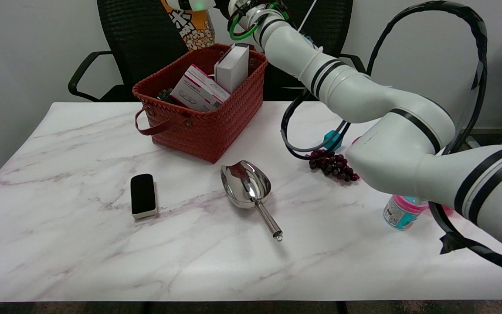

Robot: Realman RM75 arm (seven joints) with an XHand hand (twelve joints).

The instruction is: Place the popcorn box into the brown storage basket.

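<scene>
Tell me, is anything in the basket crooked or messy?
Yes. In the brown basket, the pink-and-white box lies tilted and the white box leans up past the rim. They look tossed in rather than stacked.

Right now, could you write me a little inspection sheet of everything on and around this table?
Surface: white marble-patterned table.
Job's things: popcorn box held in the air above the far rim of the brown storage basket, which already holds a white box and a pink-and-white box.
Clutter: black eraser, metal scoop, purple grapes, pink-and-teal container.
Hand: right hand at the top edge, mostly cut off, holding the popcorn box.
Cables: black cable arching over the right arm.
Surroundings: black office chair, plain wall.
</scene>
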